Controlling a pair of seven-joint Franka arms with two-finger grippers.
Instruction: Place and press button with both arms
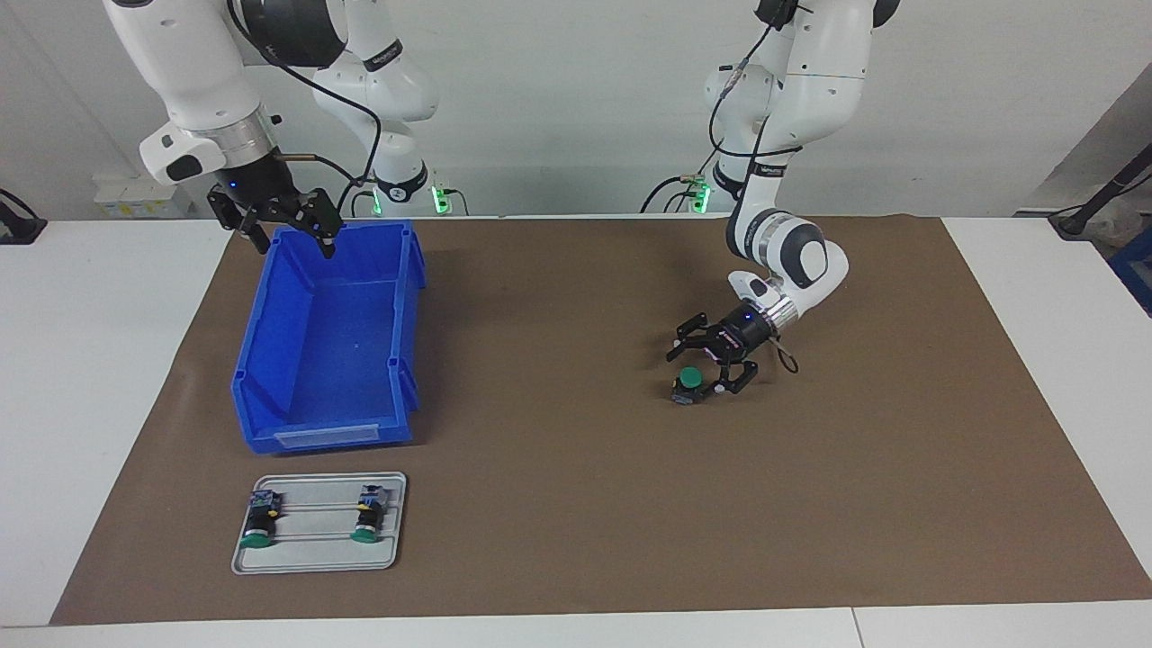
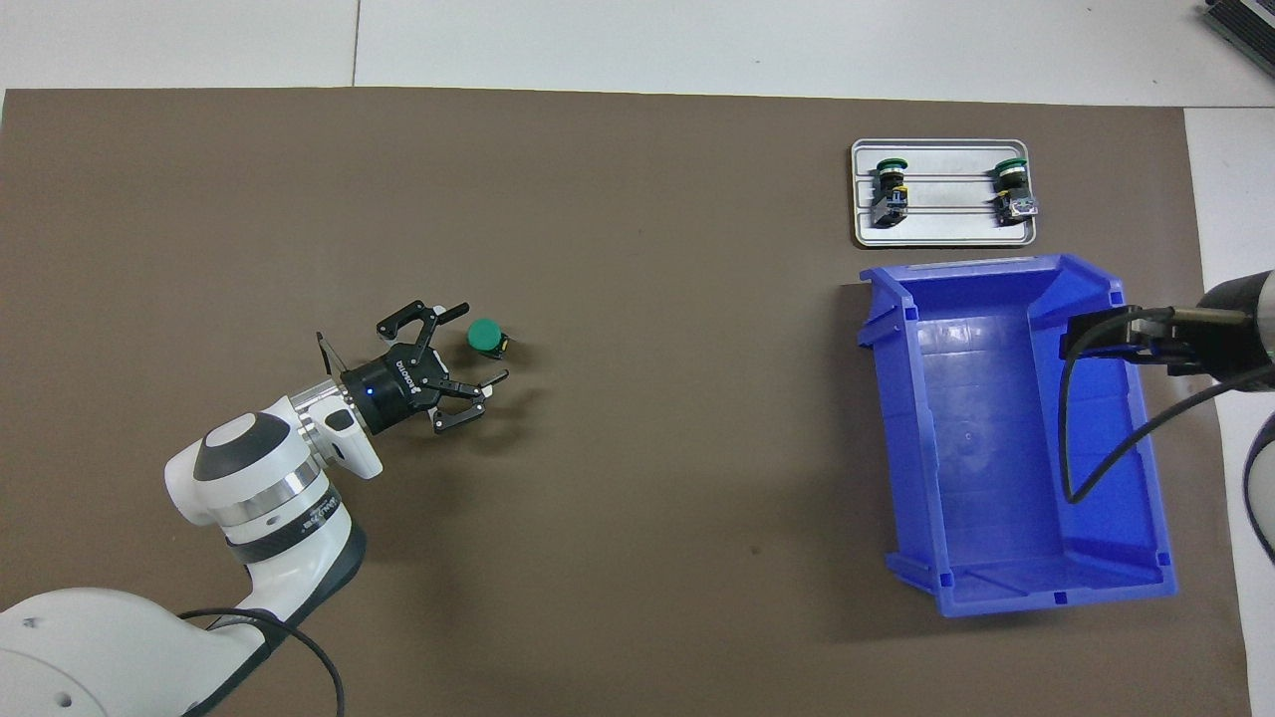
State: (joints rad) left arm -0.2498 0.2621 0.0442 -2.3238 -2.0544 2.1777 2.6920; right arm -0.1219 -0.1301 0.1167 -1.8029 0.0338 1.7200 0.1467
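The button [image 1: 688,382] stands cap-up on the brown mat [image 1: 576,504], toward the left arm's end of the table, w/ the left gripper [image 1: 704,362] spread wide just beside it, not gripping. The right gripper [image 1: 286,225] hangs over the blue bin [image 1: 270,396] rim, fingers apart, arm waiting. Button looks light, rigid plastic, prob. tips easily; cap smooth, so likely slippery. Best hold: black body below the cap, not the terminal block. Press straight down on the cap centre.
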